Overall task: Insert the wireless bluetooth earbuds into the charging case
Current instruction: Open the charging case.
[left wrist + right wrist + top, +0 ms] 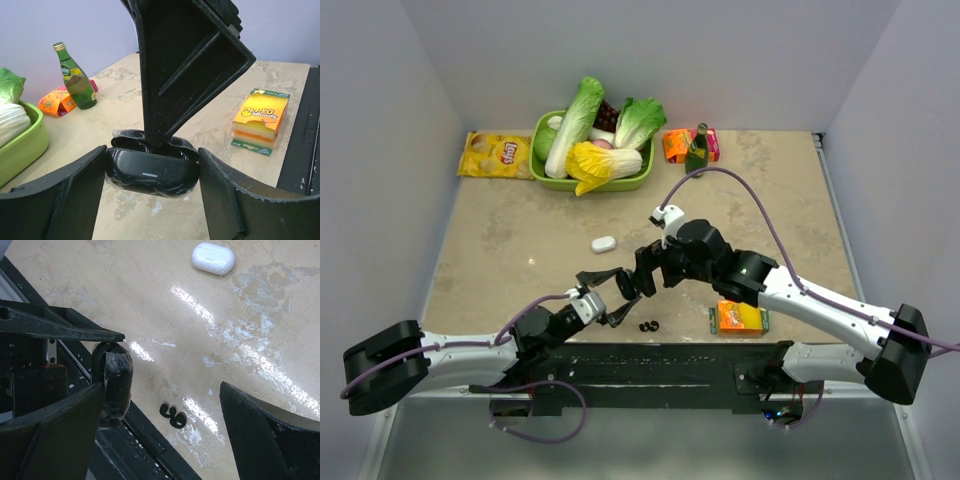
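My left gripper (pixel 152 175) (pixel 612 297) is shut on a black charging case (pixel 150 172) wrapped in clear film and holds it well above the table. The case's lid looks raised behind its body. One finger (pixel 185 65) of my right gripper (pixel 161 390) (pixel 638 274) comes down onto the case's top from above. The right jaws stand wide apart with nothing between them, the case (pixel 115 382) beside the left one. Two black earbuds (pixel 173 415) (pixel 647 326) lie together on the table near the front edge. A shut white charging case (pixel 213 258) (pixel 604 243) lies farther back.
A sponge pack (pixel 740 317) (pixel 261 120) lies to the right. At the back are a green basket (pixel 542 170) of vegetables, a chips bag (pixel 494 155), a green bottle (pixel 697 148) (pixel 77 80) and an orange box (pixel 677 145). A black mounting bar (pixel 650 365) runs along the near edge.
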Robot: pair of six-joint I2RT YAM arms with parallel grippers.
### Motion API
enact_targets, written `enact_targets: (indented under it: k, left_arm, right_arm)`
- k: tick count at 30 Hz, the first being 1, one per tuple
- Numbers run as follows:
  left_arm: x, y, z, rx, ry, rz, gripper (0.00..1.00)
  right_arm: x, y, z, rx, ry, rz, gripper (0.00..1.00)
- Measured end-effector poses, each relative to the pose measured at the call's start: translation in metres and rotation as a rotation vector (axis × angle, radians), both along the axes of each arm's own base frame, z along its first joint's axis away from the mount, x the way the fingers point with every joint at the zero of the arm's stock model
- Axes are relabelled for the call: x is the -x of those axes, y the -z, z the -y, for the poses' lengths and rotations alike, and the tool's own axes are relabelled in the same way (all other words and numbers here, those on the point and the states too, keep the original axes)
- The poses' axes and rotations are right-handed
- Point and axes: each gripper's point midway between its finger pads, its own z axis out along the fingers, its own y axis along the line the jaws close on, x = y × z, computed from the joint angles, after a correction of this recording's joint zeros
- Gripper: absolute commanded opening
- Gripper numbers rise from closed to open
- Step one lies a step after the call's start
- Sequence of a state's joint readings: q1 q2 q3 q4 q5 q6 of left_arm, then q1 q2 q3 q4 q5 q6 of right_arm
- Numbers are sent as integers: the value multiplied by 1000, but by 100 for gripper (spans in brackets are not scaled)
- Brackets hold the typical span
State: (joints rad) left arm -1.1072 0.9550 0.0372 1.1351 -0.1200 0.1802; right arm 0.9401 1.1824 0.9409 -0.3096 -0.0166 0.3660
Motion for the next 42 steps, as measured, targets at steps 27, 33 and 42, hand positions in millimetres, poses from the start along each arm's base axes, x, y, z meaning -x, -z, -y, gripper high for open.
enact_targets:
  k: [27, 33, 42]
  left_arm:
    - [2, -6, 0, 18, 0, 12, 0]
    - [3, -6, 0, 14, 3, 20, 0]
    - [5, -11, 0, 26, 2, 32, 0]
  right_arm:
    - [2, -35, -3, -186, -11, 17, 87]
    - [5, -24, -18, -199, -56, -37, 81]
    - [7, -10, -20, -187, -62, -83, 71]
